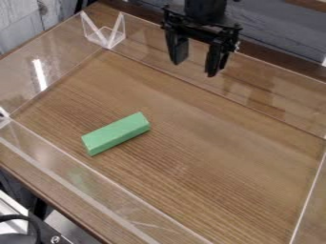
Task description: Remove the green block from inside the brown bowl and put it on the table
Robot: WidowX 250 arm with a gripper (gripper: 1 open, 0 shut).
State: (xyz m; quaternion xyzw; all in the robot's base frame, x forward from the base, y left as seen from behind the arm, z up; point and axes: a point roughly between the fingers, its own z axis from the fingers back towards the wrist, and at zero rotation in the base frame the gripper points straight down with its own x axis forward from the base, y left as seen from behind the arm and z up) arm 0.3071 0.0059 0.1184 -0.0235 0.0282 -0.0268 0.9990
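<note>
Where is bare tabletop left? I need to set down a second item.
Bare wood runs right of the green block to the acrylic wall, and between the block and the gripper. Only the left-front corner by the block is tighter.

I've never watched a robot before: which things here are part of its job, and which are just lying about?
Part of the job:
- green block, lying flat on the table
- end effector, open, holding nothing

Just there:
- clear walls round the table's edge

No bowl is in view.
</note>
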